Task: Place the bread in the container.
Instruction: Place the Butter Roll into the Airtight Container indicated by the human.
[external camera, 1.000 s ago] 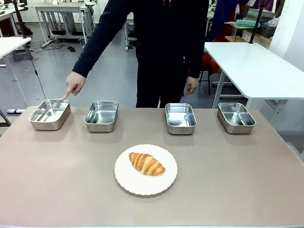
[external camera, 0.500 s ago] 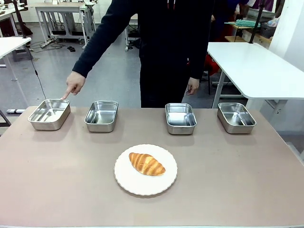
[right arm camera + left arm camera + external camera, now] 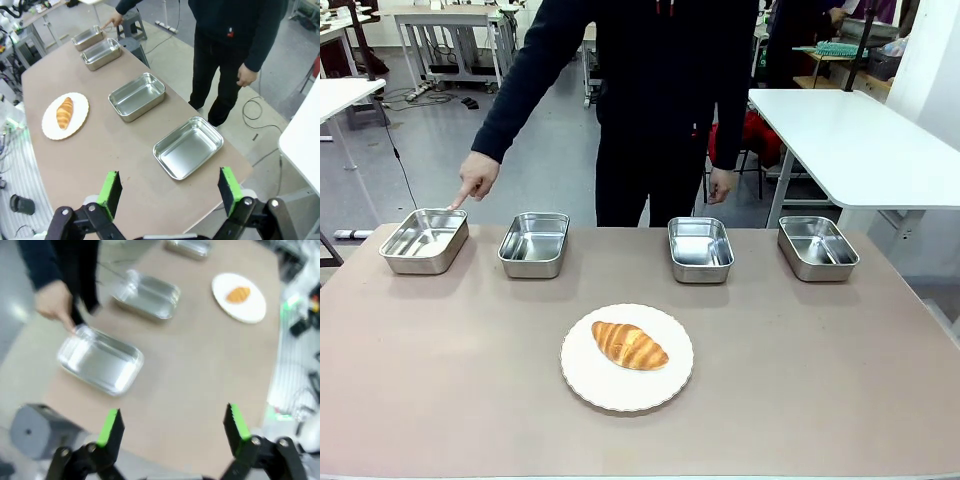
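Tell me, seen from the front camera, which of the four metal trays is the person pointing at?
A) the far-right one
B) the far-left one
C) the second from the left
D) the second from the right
B: the person's hand points a finger down at the far corner of the leftmost container, while the bread lies on the plate.
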Action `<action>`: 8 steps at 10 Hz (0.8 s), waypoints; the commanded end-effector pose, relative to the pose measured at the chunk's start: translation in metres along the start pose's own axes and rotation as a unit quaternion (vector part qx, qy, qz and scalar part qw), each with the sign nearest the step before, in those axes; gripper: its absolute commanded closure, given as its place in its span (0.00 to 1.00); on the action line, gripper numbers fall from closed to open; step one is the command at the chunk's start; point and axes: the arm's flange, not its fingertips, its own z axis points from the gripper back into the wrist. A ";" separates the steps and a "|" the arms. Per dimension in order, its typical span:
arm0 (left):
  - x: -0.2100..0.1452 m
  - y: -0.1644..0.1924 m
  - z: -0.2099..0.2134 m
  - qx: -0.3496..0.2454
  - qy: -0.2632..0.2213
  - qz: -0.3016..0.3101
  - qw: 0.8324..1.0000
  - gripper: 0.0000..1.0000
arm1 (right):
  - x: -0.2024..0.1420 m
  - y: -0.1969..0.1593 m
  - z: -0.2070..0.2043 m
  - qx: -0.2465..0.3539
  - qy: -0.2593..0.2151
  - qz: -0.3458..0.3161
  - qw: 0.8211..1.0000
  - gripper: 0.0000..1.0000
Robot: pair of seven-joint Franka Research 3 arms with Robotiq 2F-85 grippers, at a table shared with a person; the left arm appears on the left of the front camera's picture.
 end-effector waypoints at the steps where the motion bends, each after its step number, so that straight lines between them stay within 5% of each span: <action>1: -0.038 -0.057 0.005 -0.064 0.090 -0.048 0.993 0.00 | 0.003 0.001 0.000 0.001 -0.004 0.003 1.000 0.00; 3: -0.077 -0.091 0.014 -0.080 0.120 -0.059 0.988 0.00 | 0.003 0.001 0.000 0.001 -0.004 0.003 1.000 0.00; 8: -0.066 -0.076 0.011 -0.090 0.116 -0.027 0.989 0.00 | 0.003 0.001 0.000 0.001 -0.004 0.003 1.000 0.00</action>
